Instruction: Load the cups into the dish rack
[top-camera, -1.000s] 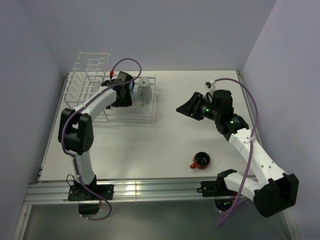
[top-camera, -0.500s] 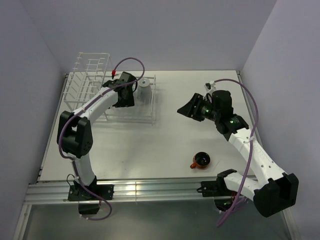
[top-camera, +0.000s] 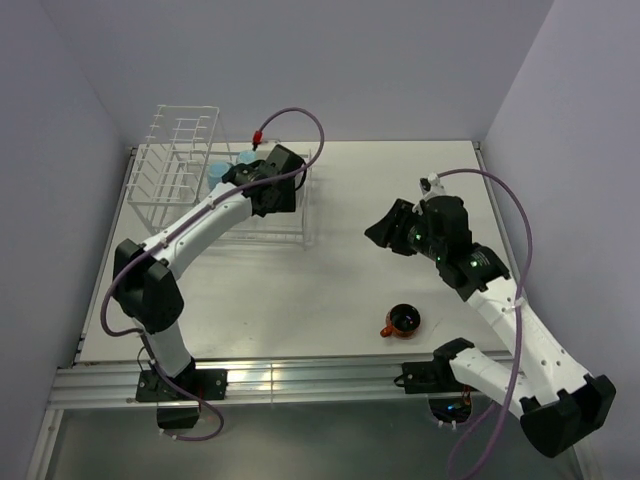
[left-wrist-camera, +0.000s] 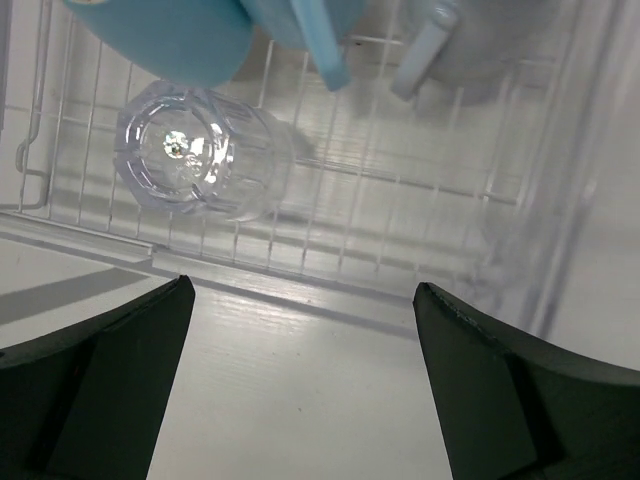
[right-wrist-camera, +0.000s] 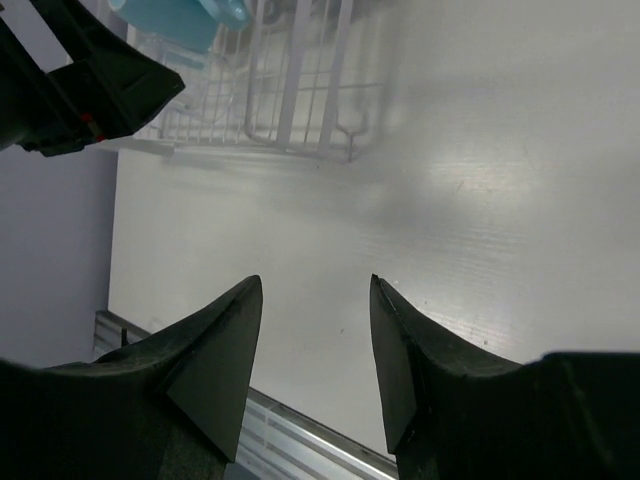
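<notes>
The white wire dish rack (top-camera: 180, 135) stands at the back left. In the left wrist view a clear glass tumbler (left-wrist-camera: 200, 150) sits upside down in the rack's low tray (left-wrist-camera: 400, 200). Two light blue mugs (left-wrist-camera: 170, 35) and a pale grey-blue mug (left-wrist-camera: 480, 40) sit behind it. The blue mugs also show from above (top-camera: 217, 172). My left gripper (top-camera: 272, 195) hangs open and empty over the tray's near right part (left-wrist-camera: 303, 290). The orange-red cup (top-camera: 403, 321) stands on the table at the front right. My right gripper (top-camera: 382, 228) is open and empty above mid-table (right-wrist-camera: 314, 290).
The rack's tall grid section is at its left end. A metal rail (top-camera: 300, 380) runs along the table's near edge. Walls close in the left, back and right sides. In the right wrist view the left arm (right-wrist-camera: 80, 80) shows beside the rack (right-wrist-camera: 300, 100).
My left gripper has moved right along the rack, uncovering the blue mugs and now covering the pale grey-blue mug from above. My right arm has shifted slightly right and nearer.
</notes>
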